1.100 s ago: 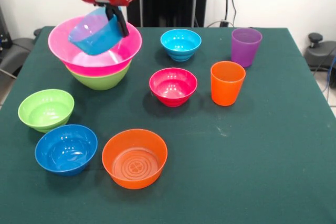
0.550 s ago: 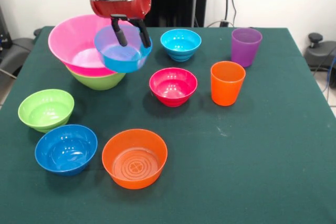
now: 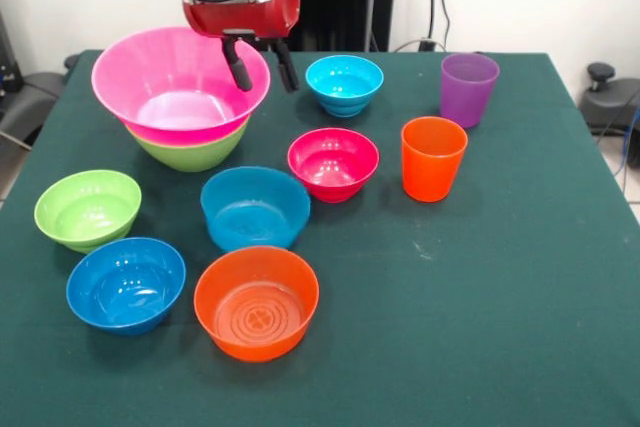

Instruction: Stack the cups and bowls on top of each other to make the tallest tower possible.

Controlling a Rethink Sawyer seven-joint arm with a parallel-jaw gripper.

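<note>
Blue bowl (image 3: 254,209) sits between orange bowl (image 3: 257,301) and magenta bowl (image 3: 333,163).

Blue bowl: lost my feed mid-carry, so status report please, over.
Gripper open, empty, above pink bowl's rim. Blue bowl dropped, now upright on table between red bowl and orange bowl. Tower unchanged: pink on green. Nothing blocking.

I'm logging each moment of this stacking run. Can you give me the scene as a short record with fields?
gripper: gripper empty, jaws open, raised beside the pink bowl's rim
tower: pink bowl nested in a lime green bowl
loose bowls: teal bowl, orange bowl, blue bowl, small green bowl, magenta bowl, cyan bowl
cups: orange cup, purple cup, both upright, unstacked
</note>
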